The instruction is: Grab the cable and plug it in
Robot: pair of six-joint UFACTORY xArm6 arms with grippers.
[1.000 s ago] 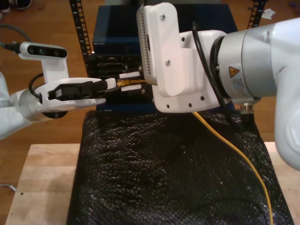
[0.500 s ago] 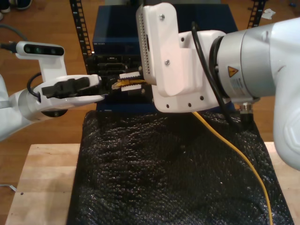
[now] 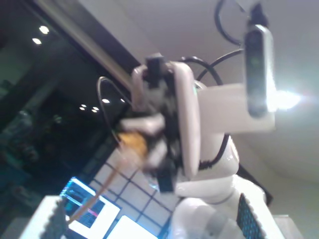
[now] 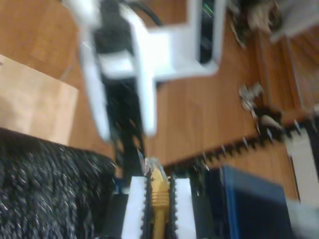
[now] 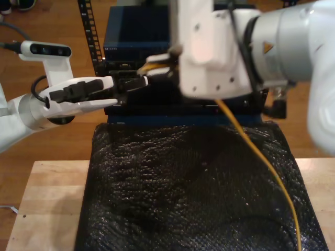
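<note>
The yellow-orange cable (image 5: 267, 168) trails from the near edge of the black mat up to my second gripper (image 5: 157, 65), which is shut on it just behind the plug. In the second wrist view the cable (image 4: 159, 194) lies between the white serrated fingers (image 4: 135, 204), its clear tip pointing forward. The plug end hangs in front of the dark rack unit (image 5: 131, 36). On the exterior view's left, my first gripper (image 5: 112, 91) is open and holds nothing, its tips a short way from the plug. The first wrist view faces the second gripper (image 3: 144, 134) holding the cable (image 3: 133, 140).
A black bubbled mat (image 5: 183, 183) covers the wooden table (image 5: 47, 198). Behind it stands the rack unit with its port panel (image 5: 125, 78) between perforated black rails (image 5: 89, 31). A thick black arm cable (image 5: 241, 42) hangs by the second arm's wrist.
My first gripper drew back from the plug towards the exterior view's left and rose a little. The second gripper lifted the cable end up and towards the exterior view's right.
</note>
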